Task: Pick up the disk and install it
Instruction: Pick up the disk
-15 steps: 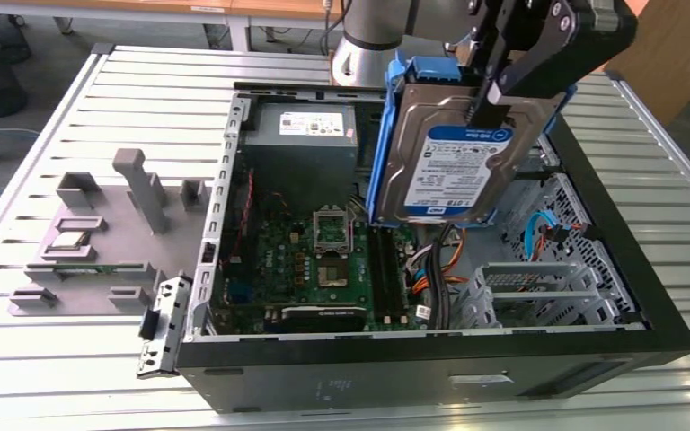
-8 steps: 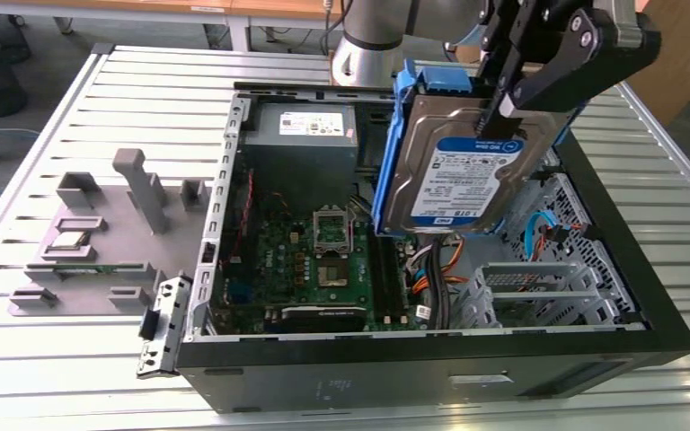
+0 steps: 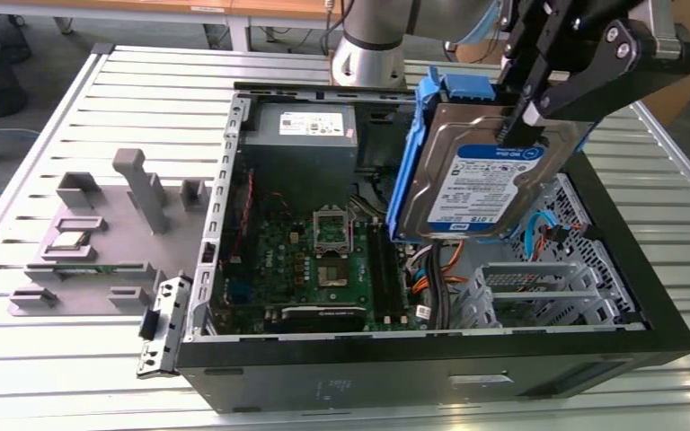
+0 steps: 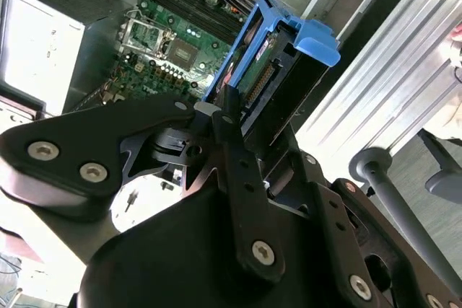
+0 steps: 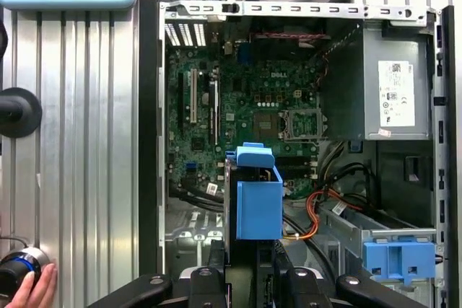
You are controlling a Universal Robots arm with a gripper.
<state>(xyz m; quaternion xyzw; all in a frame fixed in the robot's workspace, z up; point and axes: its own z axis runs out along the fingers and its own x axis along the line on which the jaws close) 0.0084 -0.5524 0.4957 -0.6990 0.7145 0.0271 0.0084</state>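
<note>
The disk [image 3: 487, 182], a silver hard drive with a blue-and-white label in a blue plastic carrier, hangs upright and slightly tilted above the open computer case [image 3: 632, 296]. My gripper [image 3: 523, 124] is shut on the disk's upper edge, over the case's side on the exterior view's right. In the first wrist view the disk [image 5: 258, 203] shows edge-on between my gripper's [image 5: 249, 273] two black fingers, above the motherboard's edge and the drive cage. The second wrist view has the carrier's handle tab [image 4: 317, 40] pointing away from my gripper [image 4: 253, 126].
Inside the case lie the motherboard [image 3: 321, 251], a grey power supply [image 3: 303, 135], orange and blue cables [image 3: 441, 269] and a metal drive cage [image 3: 537, 287]. A blue bracket [image 5: 399, 257] sits in the case. Grey fixtures [image 3: 105, 224] stand on the slatted table. A hand [image 5: 32, 290] rests by a knob.
</note>
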